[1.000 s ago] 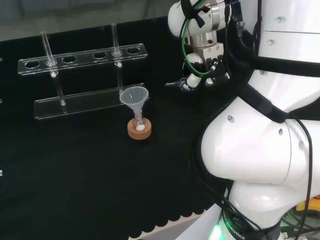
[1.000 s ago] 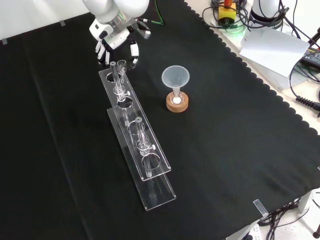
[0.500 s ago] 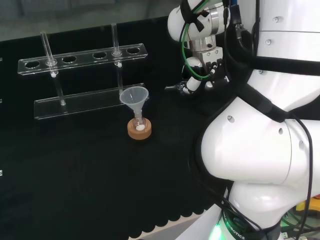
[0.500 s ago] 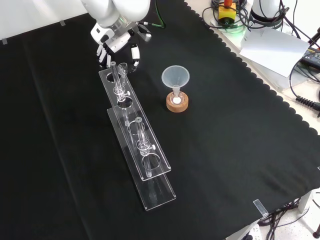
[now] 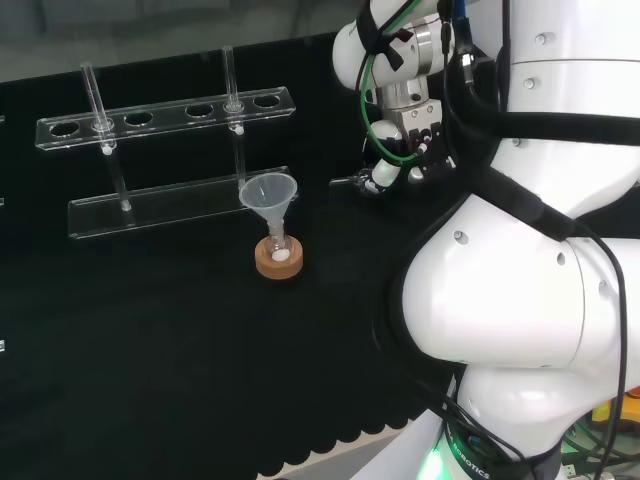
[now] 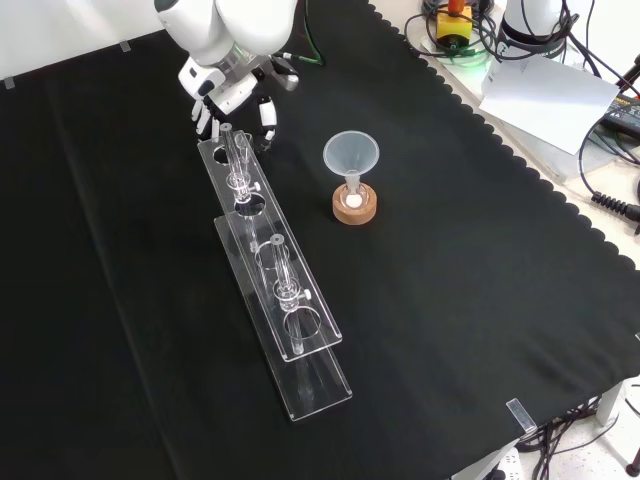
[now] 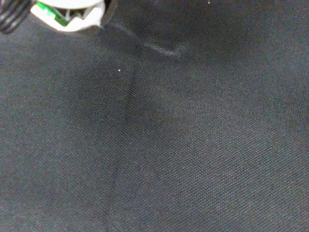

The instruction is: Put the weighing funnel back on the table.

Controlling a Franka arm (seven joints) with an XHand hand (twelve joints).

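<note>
A bench (image 6: 450,300) draped in black cloth with a scalloped right edge in the front view carries two things. A long clear tube rack (image 6: 275,290) runs from the near middle towards the far left. Just to the right of its far half sits a cork ring (image 6: 355,210), apart from the rack, with a small flask standing in it.

The arm (image 5: 520,290) had glossy white rounded links, black seams and small screws; green cables (image 5: 366,95) ran toward the black-and-white hand (image 6: 238,90).

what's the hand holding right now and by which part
Apparently the weighing funnel, a clear piece jutting from the hand; the held part is hidden.
</note>
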